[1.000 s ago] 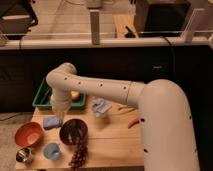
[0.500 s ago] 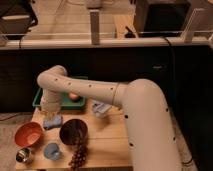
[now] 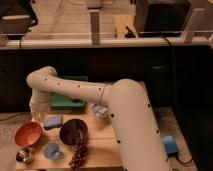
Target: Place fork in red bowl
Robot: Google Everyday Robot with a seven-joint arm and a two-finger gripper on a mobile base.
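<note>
My arm (image 3: 107, 102) stretches across the view: the thick white forearm rises from the lower right, runs up and left across the table (image 3: 107, 145), bends sharply at the elbow near the upper left, and then drops straight down toward the table's left side. The gripper (image 3: 37, 116) hangs at the end of that downward link, just above the far rim of the red bowl (image 3: 28, 134) and beside the blue sponge (image 3: 52, 121); I cannot tell how it is set or whether it holds anything. I cannot make out the fork anywhere. The red bowl sits at the left edge of the table, with a small metal cup (image 3: 23, 155) in front of it and a blue cup (image 3: 52, 150) to the right. A dark maroon bowl (image 3: 73, 131) stands near the middle, grapes (image 3: 79, 152) trailing from its front, and a green tray (image 3: 65, 100) lies behind, partly hidden by my arm.
</note>
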